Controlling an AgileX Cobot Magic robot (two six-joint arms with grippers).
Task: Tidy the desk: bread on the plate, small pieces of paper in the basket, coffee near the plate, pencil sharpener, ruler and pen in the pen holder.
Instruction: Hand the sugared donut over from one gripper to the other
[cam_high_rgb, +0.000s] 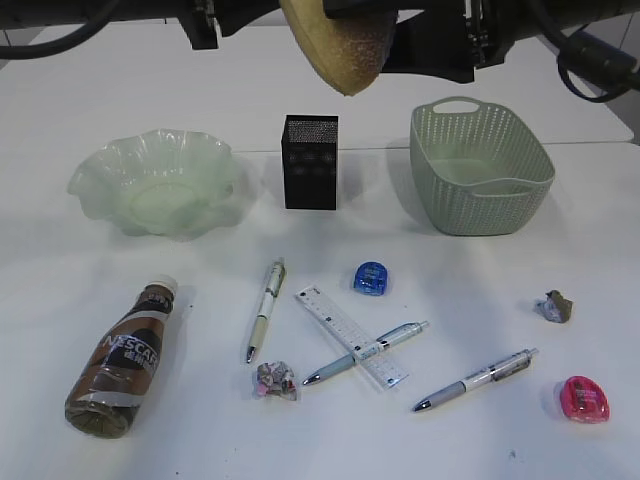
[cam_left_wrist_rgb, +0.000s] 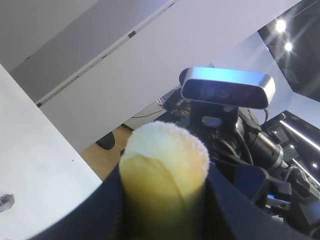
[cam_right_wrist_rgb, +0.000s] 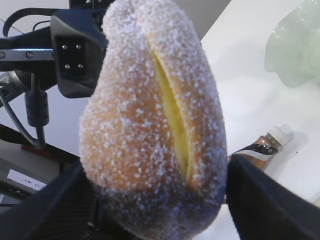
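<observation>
Overhead — bread (cam_high_rgb: 340, 45) (top cropped)

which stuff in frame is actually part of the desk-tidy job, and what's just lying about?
Job: bread, plate, basket, coffee, pen holder, ruler, pens, blue sharpener, pink sharpener, paper scraps.
Not job: arm cables, wrist camera.

The bread (cam_high_rgb: 340, 45) is cut off by the exterior view's top edge, hiding the left tool's grip.
</observation>
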